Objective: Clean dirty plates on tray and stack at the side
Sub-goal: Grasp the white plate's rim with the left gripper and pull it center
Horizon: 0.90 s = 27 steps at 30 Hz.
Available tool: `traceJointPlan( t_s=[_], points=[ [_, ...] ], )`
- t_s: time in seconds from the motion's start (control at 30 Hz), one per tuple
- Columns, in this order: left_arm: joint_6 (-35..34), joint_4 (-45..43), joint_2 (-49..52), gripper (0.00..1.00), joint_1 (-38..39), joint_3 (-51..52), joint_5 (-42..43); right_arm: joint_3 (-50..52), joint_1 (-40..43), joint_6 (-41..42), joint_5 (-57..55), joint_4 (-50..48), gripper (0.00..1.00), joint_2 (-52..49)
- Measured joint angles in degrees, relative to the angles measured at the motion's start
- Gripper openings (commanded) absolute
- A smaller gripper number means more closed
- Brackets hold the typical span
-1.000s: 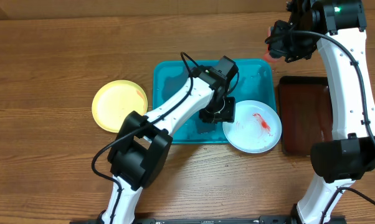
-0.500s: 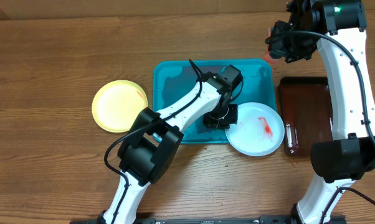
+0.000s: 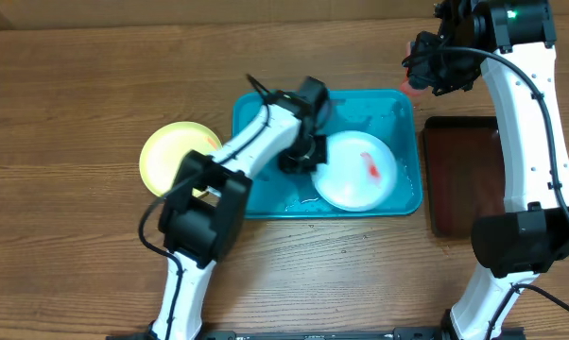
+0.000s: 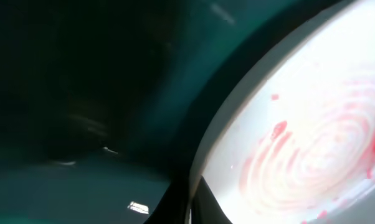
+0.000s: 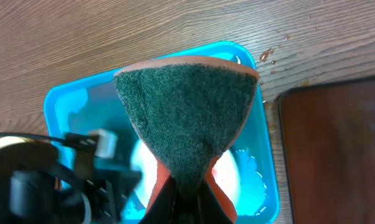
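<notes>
Where the red-smeared round white plate (image 3: 360,175) lies inside the turquoise rectangular plastic tray (image 3: 256,123), our left gripper (image 3: 308,159) pinches its rim. Our right gripper (image 5: 186,190) clamps a green-faced sponge (image 5: 187,106) near the tray's corner.

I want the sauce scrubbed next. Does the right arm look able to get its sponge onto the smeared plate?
Probably yes: the plate lies face up in the tray, red smear uncovered. The left gripper pinches only its rim, and the sponge hangs above the tray's far corner.
</notes>
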<state>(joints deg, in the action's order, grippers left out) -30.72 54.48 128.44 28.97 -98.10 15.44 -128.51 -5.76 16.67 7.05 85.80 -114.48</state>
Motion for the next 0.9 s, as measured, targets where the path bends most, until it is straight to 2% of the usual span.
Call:
traceJointPlan(
  t_s=[0.17, 0.4, 0.43, 0.5, 0.6, 0.73, 0.9],
  points=[
    [4.3, 0.1, 0.0, 0.04, -3.8, -0.1, -2.0, 0.0, -1.0, 0.0, 0.0, 0.0, 0.04, -1.2],
    [7.2, 0.6, 0.0, 0.04, -4.7, -0.8, -5.5, 0.0, -5.3, 0.0, 0.0, 0.4, 0.04, -5.8],
    [7.4, 0.9, 0.0, 0.07, -4.9, -1.0, -6.3, 0.0, -6.0, 0.0, 0.0, 0.3, 0.04, -6.6],
    [7.8, 1.3, 0.0, 0.25, -5.3, -1.4, -8.1, 0.0, -7.3, 0.0, 0.0, 0.3, 0.04, -8.0],
    [8.4, 1.9, 0.1, 0.46, -6.4, -1.7, -10.4, 0.1, -9.4, 0.0, 0.0, 0.3, 0.04, -9.7],
    [8.5, 4.3, 0.2, 0.48, -8.3, -2.8, -10.2, 0.7, -10.9, 0.0, 0.0, -0.1, 0.04, -10.2],
    [7.9, 9.3, 0.2, 0.45, -9.7, -3.4, -1.5, 0.7, -10.5, 0.0, -0.1, -0.3, 0.04, -10.2]
  ],
)
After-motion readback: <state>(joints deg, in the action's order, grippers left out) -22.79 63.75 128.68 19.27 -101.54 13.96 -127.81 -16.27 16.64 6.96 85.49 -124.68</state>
